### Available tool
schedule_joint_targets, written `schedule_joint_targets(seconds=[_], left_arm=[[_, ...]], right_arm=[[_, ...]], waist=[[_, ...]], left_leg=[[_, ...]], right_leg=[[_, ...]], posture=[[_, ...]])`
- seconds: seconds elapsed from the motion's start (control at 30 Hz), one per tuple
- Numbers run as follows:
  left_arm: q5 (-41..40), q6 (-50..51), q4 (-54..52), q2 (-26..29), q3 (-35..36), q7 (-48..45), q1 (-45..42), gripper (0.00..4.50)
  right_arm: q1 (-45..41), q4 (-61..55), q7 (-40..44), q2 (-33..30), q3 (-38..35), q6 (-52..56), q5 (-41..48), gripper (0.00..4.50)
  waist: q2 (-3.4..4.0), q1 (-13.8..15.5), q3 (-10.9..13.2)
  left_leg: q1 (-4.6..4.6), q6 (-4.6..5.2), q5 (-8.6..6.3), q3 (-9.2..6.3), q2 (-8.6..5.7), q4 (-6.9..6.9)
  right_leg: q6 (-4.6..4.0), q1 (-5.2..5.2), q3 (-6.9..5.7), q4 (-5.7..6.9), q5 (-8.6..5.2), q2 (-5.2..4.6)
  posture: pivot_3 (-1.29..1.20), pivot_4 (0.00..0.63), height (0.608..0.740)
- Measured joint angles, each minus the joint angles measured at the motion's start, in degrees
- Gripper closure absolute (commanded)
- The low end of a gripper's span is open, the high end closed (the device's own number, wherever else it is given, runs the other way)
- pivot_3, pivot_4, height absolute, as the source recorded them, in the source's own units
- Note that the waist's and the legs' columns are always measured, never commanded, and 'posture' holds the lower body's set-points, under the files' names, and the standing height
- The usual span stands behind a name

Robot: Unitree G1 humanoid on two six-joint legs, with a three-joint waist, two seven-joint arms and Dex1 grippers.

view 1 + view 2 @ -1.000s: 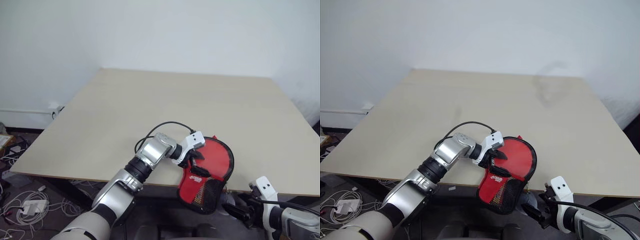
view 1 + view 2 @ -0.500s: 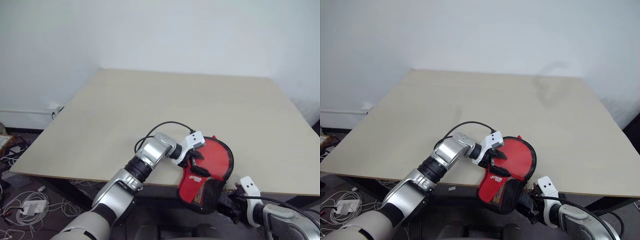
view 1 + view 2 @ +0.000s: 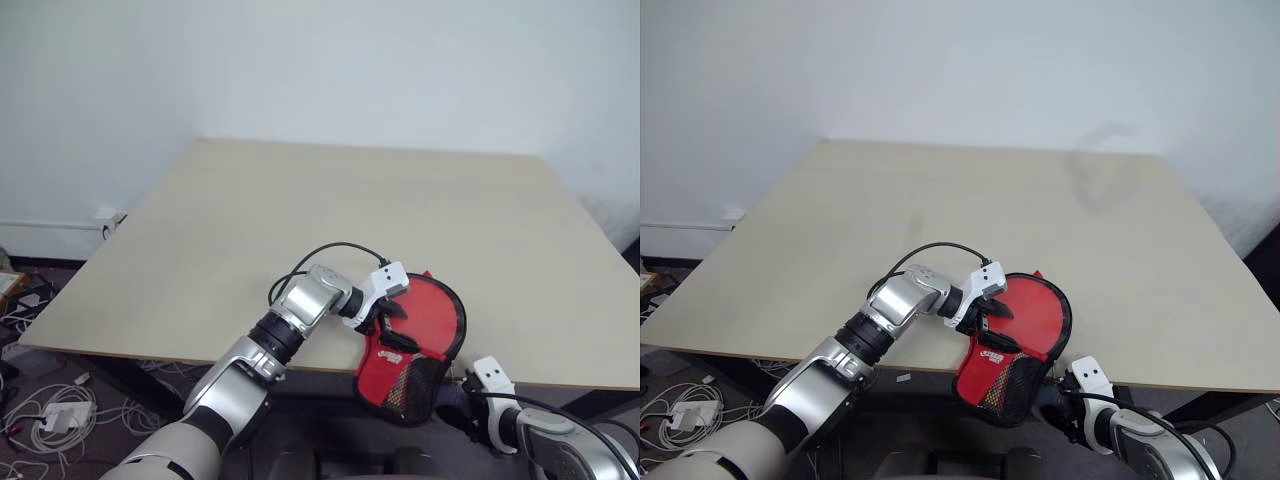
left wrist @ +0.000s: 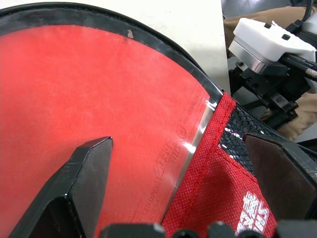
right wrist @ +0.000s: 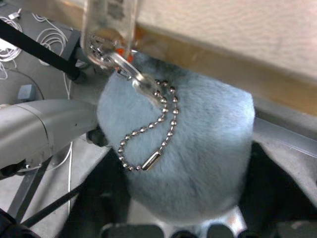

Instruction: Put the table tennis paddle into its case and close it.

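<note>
Paddle (image 3: 425, 318) sits in the case (image 3: 405, 382) at the table (image 3: 300, 220) near edge, case end hanging off toward the robot; left claw (image 3: 392, 325) spread wide over it, right claw (image 3: 452, 408) just below it, nearer the hanging end, grip state unclear.

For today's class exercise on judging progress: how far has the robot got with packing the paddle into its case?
Done: the paddle sits inside the case, its red face showing through the clear window, at the table edge. In hand: the left gripper, open, straddles paddle and case; the right gripper is down by a fluffy grey pouch on a bead chain. Left: zip the case shut.
</note>
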Motion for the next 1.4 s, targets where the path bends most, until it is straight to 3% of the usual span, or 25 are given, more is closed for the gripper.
schedule_joint_targets(seconds=[0.13,0.23,0.4,0.53,0.83,1.03,1.4], left_arm=[[0.0,-0.2,0.0,0.0,0.0,0.0,0.1,0.00],[0.0,-0.2,0.0,0.1,0.0,0.2,0.1,0.00],[0.0,-0.2,0.0,0.0,0.0,0.3,0.2,0.00],[0.0,-0.2,-0.4,-0.1,0.0,0.2,0.5,0.00],[0.0,0.8,-2.1,-0.2,0.1,1.0,1.3,0.00],[-0.2,1.6,-3.0,0.0,0.2,1.8,1.8,0.00],[-0.7,1.8,-3.2,-0.1,0.2,1.9,1.8,0.00]], right_arm=[[2.5,-4.5,3.4,-2.9,-0.7,0.1,1.2,3.75],[4.1,-9.4,6.7,-5.7,-1.9,0.0,3.0,4.09],[6.7,-18.1,13.1,-13.7,-7.6,0.5,7.4,4.12],[5.3,-20.3,16.0,-18.1,-7.2,2.1,8.8,4.14],[2.5,-21.7,21.5,-24.7,6.7,1.4,6.6,4.15],[6.1,-23.9,23.8,-29.1,7.7,-2.0,5.5,4.15],[6.2,-26.1,24.5,-30.2,14.3,-7.2,0.2,4.15]], waist=[[-0.04,0.0,0.0],[-0.07,0.0,0.1],[-0.10,0.0,0.1],[-0.11,0.0,0.1],[-0.11,0.1,0.1],[-0.19,0.1,0.1],[-0.19,0.2,0.1]], left_leg=[[0.00,0.00,0.00,-0.03,0.00,0.01],[0.01,-0.01,-0.01,-0.04,0.00,0.06],[0.01,-0.02,-0.01,-0.11,0.00,0.11],[0.00,-0.03,-0.02,-0.17,0.00,0.06],[-0.03,-0.02,-0.03,-0.22,0.00,0.03],[-0.02,-0.05,-0.05,-0.25,0.00,0.10],[-0.03,-0.02,-0.08,-0.27,0.00,0.08]], right_leg=[[0.00,0.02,-0.01,0.01,0.00,0.02],[0.00,0.03,-0.02,0.01,0.00,0.02],[0.00,0.08,-0.08,-0.01,0.00,0.02],[0.00,0.07,-0.15,-0.03,-0.01,0.02],[0.02,0.08,-0.22,-0.10,-0.03,0.02],[0.02,0.12,-0.27,-0.09,-0.03,0.01],[0.06,0.11,-0.29,-0.10,-0.06,0.01]], posture=[[0.00,0.000,0.740],[0.00,0.000,0.740],[0.00,0.000,0.740],[0.00,0.000,0.740],[0.00,0.000,0.740],[0.00,0.000,0.740],[0.00,0.000,0.740]])
